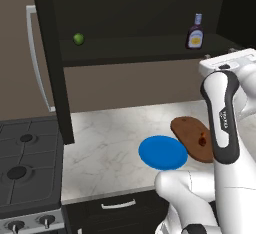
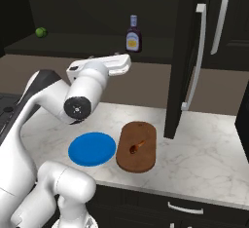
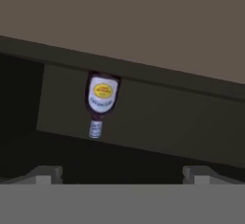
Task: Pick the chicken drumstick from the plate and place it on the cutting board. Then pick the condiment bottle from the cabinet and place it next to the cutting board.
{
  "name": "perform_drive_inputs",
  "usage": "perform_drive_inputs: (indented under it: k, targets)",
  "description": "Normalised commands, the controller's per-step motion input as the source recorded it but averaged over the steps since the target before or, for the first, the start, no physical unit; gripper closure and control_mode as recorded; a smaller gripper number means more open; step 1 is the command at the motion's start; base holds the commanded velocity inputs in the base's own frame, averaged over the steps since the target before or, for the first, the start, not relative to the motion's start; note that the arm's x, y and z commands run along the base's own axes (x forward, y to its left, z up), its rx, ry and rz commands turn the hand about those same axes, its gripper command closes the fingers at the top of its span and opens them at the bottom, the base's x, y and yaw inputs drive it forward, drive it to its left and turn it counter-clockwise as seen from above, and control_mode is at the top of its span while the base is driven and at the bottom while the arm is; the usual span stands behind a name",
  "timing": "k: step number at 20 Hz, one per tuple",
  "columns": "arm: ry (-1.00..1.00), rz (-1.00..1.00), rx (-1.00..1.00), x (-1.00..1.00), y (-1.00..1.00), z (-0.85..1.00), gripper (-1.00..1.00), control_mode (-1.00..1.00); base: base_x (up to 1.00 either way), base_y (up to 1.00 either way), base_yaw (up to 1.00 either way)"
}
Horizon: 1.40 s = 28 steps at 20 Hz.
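**Hand view lines up on the bottle**

Hand view shows the condiment bottle (image 3: pixel 101 101) upside down, because the hand is rolled; it stands upright on the cabinet (image 1: pixel 125 18) shelf. The chicken drumstick (image 2: pixel 136 146) already lies on the cutting board (image 2: pixel 137 161), right of the plate (image 2: pixel 91 149). The jaws stand wide apart and hold nothing. Best is to center the body between them before closing, not the narrow neck.

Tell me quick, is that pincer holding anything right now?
Pincer: open and empty, its two tips spread wide, pointed at the sauce bottle on the cabinet shelf.
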Motion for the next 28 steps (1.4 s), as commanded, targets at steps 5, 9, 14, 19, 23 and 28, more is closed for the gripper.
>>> perform_drive_inputs:
  k: [5, 9, 14, 19, 23, 28]
  targets:
    - [0.0, 0.0, 0.07, 0.05, 0.0, 0.07, -1.0, -1.0, 0.0, 0.0, 0.0]
    - [0.0, 0.0, 0.07, 0.03, 0.0, 0.13, -1.0, -1.0, 0.0, 0.0, 0.0]
    - [0.0, 0.0, 0.06, 0.02, 0.0, 0.14, -1.0, -1.0, 0.0, 0.0, 0.0]
    - [0.0, 0.0, 0.05, 0.05, 0.0, 0.11, -1.0, -1.0, 0.0, 0.0, 0.0]
    - [0.0, 0.0, 0.05, 0.05, 0.0, 0.11, -1.0, -1.0, 0.0, 0.0, 0.0]
    - [0.0, 0.0, 0.05, 0.07, 0.0, 0.12, -1.0, -1.0, 0.0, 0.0, 0.0]
